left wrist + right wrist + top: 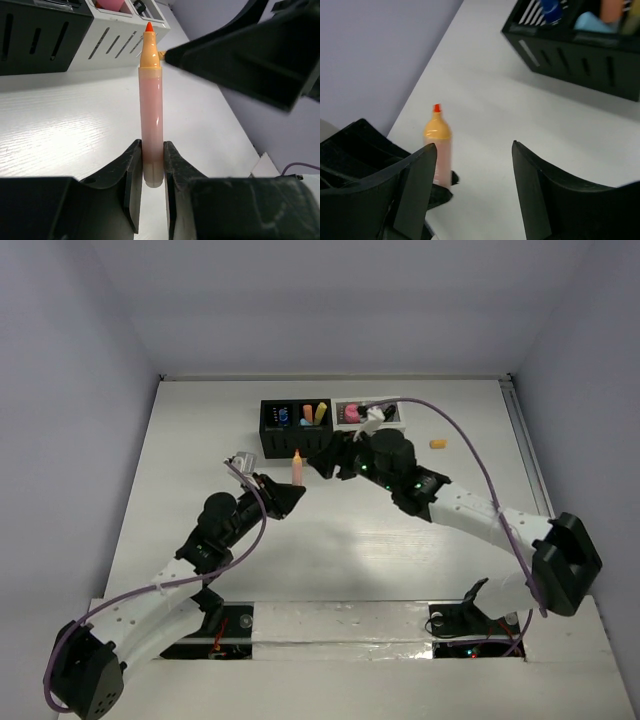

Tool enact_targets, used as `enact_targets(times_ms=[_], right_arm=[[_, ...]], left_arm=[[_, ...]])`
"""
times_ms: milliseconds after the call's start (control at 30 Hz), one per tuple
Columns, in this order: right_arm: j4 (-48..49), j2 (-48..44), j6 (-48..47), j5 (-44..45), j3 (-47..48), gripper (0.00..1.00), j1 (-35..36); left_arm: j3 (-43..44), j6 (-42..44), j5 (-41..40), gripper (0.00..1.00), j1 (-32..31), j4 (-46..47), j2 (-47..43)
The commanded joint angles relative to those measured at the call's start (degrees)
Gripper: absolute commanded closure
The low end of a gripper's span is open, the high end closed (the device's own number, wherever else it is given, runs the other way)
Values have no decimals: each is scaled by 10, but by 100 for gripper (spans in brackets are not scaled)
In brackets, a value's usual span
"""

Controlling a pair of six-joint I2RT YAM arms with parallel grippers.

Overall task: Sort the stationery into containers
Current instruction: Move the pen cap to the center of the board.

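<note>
My left gripper (152, 152) pinches the orange pen (151, 110) by its base, tip up, just in front of the black containers (285, 445); my right gripper (472, 147) hangs beside it, jaws wide, empty

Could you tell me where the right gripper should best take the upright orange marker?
Probably take the orange marker by its bare upper barrel, below the orange neck, coming in level from the side. It stands upright with the left gripper shut on its bottom end, so only the upper part is free for the open right gripper.
</note>
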Motion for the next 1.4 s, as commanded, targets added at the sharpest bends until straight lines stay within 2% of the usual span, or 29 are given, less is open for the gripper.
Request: enact_targets(times_ms=[0, 100, 167, 200, 267, 333, 433, 500, 567, 633, 667, 800, 1133, 1333, 1367], right_arm=[[-8, -68, 3, 24, -31, 34, -53], [-35, -114, 12, 62, -72, 43, -121], [-50, -139, 24, 81, -93, 58, -200], [-56, -142, 36, 74, -101, 61, -230], [-51, -140, 41, 51, -125, 63, -315], [-74, -119, 40, 15, -112, 66, -366], [-107, -49, 14, 17, -74, 67, -429], [-135, 19, -3, 6, -31, 59, -467], [-170, 66, -20, 5, 25, 47, -482], [-208, 132, -40, 16, 61, 42, -489], [-217, 149, -45, 17, 75, 34, -489], [-274, 230, -61, 7, 154, 28, -494], [-355, 345, -100, 30, 275, 32, -494], [-377, 373, -107, 24, 295, 42, -494], [-377, 372, -107, 24, 292, 48, -494]], left_arm=[[-11, 28, -3, 100, -1, 0, -28], [-22, 33, 7, 100, -1, 0, -41], [-32, 35, 12, 100, -6, 6, -47], [-35, 37, 13, 100, -6, 8, -52], [-40, 42, 9, 100, -6, 8, -57], [-42, 47, 7, 100, -11, 9, -68], [-50, 54, 0, 100, -17, 15, -82], [-55, 60, -4, 100, -23, 18, -89], [-59, 67, -3, 100, -23, 21, -94], [-65, 71, -5, 100, -29, 21, -99], [-69, 72, -7, 100, -29, 19, -102], [-72, 69, -2, 100, -35, 19, -119], [-74, 67, 8, 100, -40, 28, -115], [-74, 66, 8, 100, -40, 32, -110], [-72, 67, 9, 100, -40, 32, -110]])
